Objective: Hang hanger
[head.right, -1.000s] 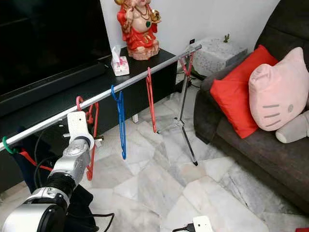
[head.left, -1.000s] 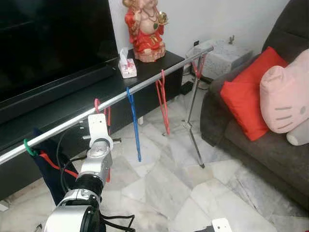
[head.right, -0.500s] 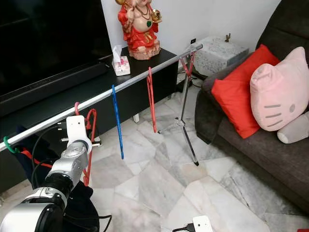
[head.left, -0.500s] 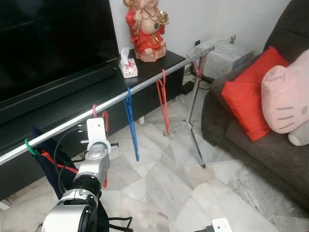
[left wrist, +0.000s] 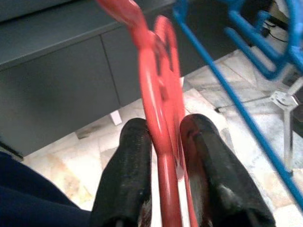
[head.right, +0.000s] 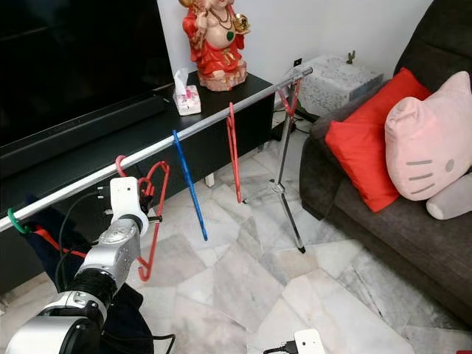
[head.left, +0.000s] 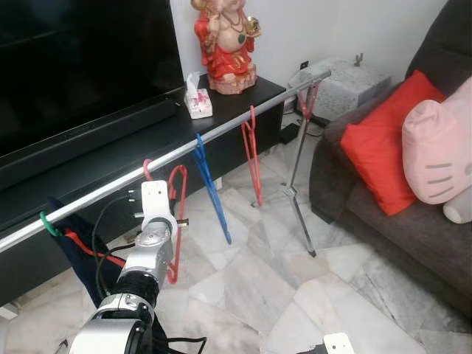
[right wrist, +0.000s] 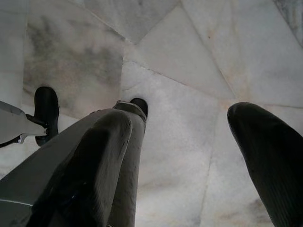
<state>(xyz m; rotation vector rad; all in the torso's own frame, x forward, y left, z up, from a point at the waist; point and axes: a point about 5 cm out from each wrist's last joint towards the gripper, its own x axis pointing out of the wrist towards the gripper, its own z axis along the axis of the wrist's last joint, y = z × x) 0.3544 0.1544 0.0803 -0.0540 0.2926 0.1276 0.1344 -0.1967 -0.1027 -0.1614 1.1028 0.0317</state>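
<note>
Since the earlier frame, the red hanger (head.left: pixel 175 221) has swung out from behind the left tool (left wrist: pixel 163 156) and the blue hanger (head.left: pixel 212 193) beside it has tilted. Left tool pinches the red hanger's upper frame between its fingers (left wrist: pixel 124 175); the hook sits on the rail (head.left: pixel 221 130), long axis hanging down toward the marble floor (head.left: pixel 251 287). Right tool (right wrist: pixel 189 137) hangs idle, fingers spread, so the left arm is nearer; release likely follows.

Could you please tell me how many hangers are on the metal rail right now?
4: a green hanger at its near end, the red hanger in the left end effector, a blue hanger, and another red.
</note>
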